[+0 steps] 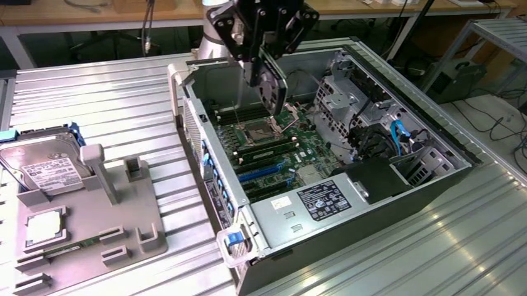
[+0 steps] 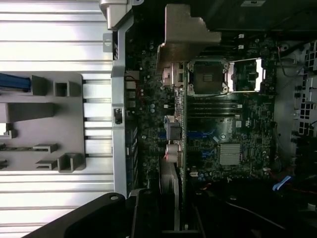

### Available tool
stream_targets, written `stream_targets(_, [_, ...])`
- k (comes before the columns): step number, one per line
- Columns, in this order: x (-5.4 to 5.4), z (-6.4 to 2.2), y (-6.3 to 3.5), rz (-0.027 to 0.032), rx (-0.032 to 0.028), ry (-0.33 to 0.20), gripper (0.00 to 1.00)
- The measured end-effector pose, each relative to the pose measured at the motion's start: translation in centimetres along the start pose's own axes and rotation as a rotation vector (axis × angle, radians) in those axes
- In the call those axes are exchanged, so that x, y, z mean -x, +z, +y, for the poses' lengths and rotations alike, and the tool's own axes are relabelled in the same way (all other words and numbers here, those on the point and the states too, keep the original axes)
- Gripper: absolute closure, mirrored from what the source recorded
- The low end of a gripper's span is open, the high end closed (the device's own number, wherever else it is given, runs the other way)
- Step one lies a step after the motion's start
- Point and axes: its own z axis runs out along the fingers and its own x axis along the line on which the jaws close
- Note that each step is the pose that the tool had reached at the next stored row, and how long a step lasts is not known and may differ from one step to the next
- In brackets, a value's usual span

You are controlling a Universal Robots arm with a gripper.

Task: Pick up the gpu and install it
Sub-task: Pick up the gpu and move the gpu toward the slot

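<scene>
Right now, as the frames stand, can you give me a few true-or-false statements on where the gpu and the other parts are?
1. The gripper holds the thin dark gpu card over the open tower computer case. True.
2. The gpu card is lying on the metal table. False: it hangs in the gripper above the motherboard.
3. The silver boxy hard drive sits inside the case. False: it rests on the grey fixture outside it.
4. The small square silver CPU chip lies on that fixture. True.
</scene>
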Motion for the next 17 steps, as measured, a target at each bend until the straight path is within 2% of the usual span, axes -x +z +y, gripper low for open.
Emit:
stream_targets(2, [0.8,0.00,0.05,0.0021,0.0031,-0.001,0.72])
stream_targets(11, [3.9,0.03,0.27,0.0021,0.0034,-0.004,0.72])
stream_targets(17, [5.5,0.04,0.46,0.0021,0.0034,-0.005,0.72])
